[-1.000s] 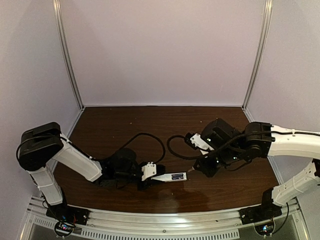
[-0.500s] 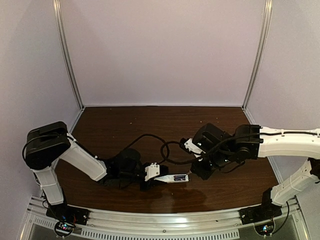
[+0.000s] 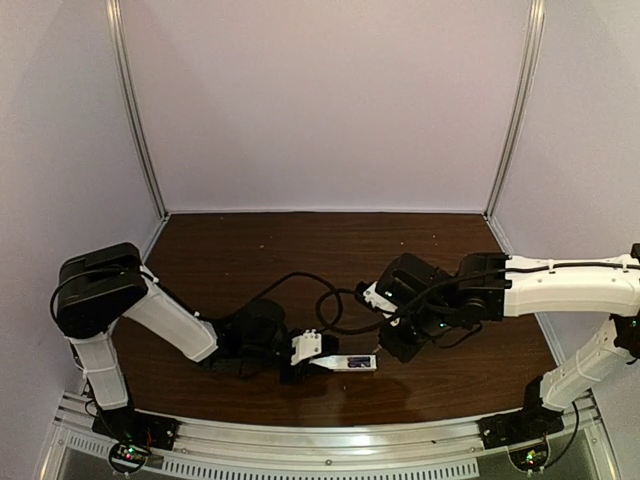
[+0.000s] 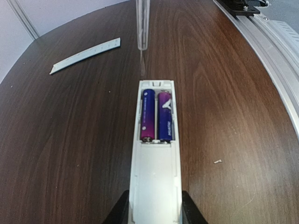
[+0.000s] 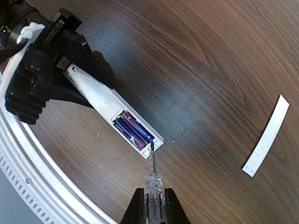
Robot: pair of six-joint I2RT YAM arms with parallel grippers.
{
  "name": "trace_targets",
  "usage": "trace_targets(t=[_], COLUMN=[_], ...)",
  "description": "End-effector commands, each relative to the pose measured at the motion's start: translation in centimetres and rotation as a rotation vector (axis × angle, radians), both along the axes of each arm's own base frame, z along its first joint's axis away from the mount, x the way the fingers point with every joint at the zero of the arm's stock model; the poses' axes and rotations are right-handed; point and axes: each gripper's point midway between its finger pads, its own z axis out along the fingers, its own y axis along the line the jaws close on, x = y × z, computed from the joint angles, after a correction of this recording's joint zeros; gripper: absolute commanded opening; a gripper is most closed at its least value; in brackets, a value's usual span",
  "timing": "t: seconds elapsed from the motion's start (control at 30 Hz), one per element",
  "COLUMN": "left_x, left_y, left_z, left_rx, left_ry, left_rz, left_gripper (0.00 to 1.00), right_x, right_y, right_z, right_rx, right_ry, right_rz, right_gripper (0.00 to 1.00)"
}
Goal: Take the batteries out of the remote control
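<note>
By the bench's near edge, the left gripper (image 4: 154, 211) pinches the remote control (image 4: 155, 168), with the batteries (image 4: 157, 116) in its recess, their print unreadable. The right gripper (image 5: 154, 204) clamps a screwdriver (image 5: 153, 170), its tip just beside the remote's end.

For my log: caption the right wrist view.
Screwdriver tip near open remote end; both batteries seated; left gripper holds remote.

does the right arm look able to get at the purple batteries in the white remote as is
Probably yes: the bluish-purple cylindrical batteries lie uncovered in the slim white plastic remote control, the flat white cover strip lies apart, and the right gripper holds a clear-handled screwdriver tip-first at that end.
</note>
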Motion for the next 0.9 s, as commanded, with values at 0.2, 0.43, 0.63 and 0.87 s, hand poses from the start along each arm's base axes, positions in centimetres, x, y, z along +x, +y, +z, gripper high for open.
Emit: trace_targets(t=[0.2, 0.43, 0.63, 0.87], left_x=[0.1, 0.2, 0.3, 0.4], left_y=[-0.9, -0.7, -0.5, -0.4], left_z=[0.0, -0.4, -0.6, -0.8], left_rx=[-0.016, -0.006, 0.002, 0.011], left_ry=[0.008, 0.015, 0.013, 0.012], left_rz=[-0.033, -0.031, -0.025, -0.024], left_gripper=[0.0, 0.0, 0.0, 0.0], right_x=[0.1, 0.0, -0.3, -0.3], right_y=[0.7, 0.7, 0.6, 0.1], right_z=[-1.1, -1.8, -2.3, -2.3], right_rx=[0.006, 0.004, -0.006, -0.031], right_ry=[-0.006, 0.004, 0.023, 0.022], right_rz=[0.016, 0.02, 0.024, 0.015], right_gripper=[0.0, 0.0, 0.0, 0.0])
